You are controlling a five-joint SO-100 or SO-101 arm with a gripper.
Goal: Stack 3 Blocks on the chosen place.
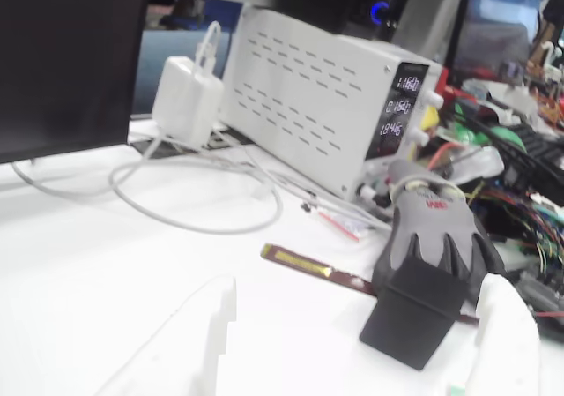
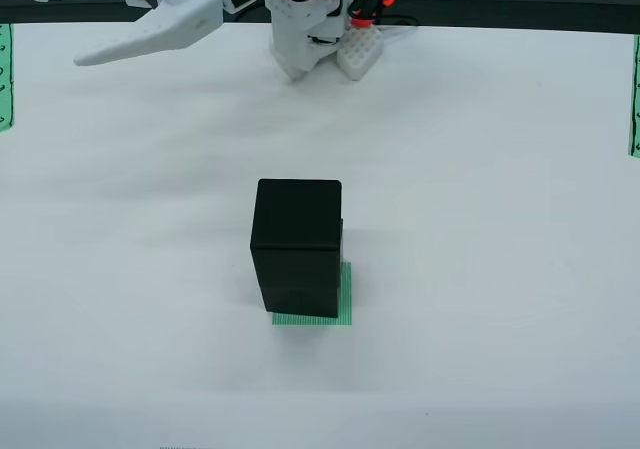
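From above, a stack of black blocks [image 2: 297,231] stands on the green-striped chosen place [image 2: 344,299], with one seam showing low on its front face. My gripper [image 2: 58,27] hangs open at the table's far left corner, well away from the stack and holding nothing. In the view that rides on the gripper, another black block [image 1: 414,312] sits tilted on the white table between my white fingers [image 1: 198,339], nearer the right one. The black fingertips of a grey work glove [image 1: 432,228] lie partly hidden behind that block.
Behind the block lie a narrow brown-and-gold strip [image 1: 308,265], a white power supply [image 1: 326,96] with lit readouts, a white charger [image 1: 185,96] with looping cables, a dark panel [image 1: 70,52] and tangled wires [image 1: 520,211]. Green striped strips [image 2: 634,99] edge the table from above.
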